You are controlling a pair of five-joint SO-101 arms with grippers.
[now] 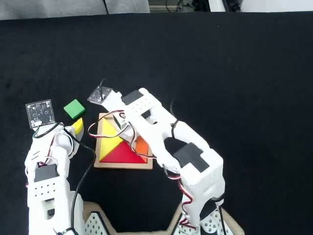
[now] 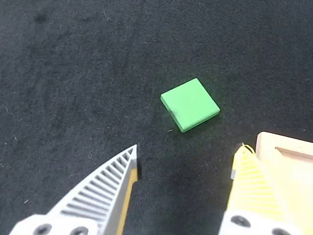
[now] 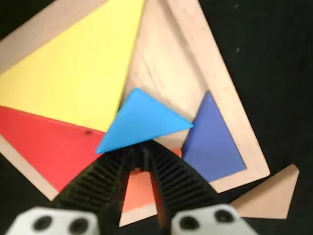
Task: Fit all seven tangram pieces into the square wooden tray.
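The square wooden tray (image 3: 215, 63) holds a large yellow triangle (image 3: 73, 68), a large red triangle (image 3: 44, 142), an orange piece (image 3: 139, 188) and a dark blue triangle (image 3: 212, 142). My right gripper (image 3: 139, 152) is shut on a light blue triangle (image 3: 142, 122), held tilted over the tray's bare wood. A tan piece (image 3: 269, 196) lies on the cloth just outside a tray corner. A green square (image 2: 190, 104) lies flat on the black cloth ahead of my open left gripper (image 2: 188, 166), apart from it. In the high view the green square (image 1: 74, 108) is left of the tray (image 1: 122, 165).
Black cloth covers the table (image 1: 234, 73), with wide free room to the right and at the back. The right arm (image 1: 151, 122) hangs over the tray's far half and hides it. One tray corner (image 2: 288, 147) sits beside my left gripper's yellow finger (image 2: 249, 181).
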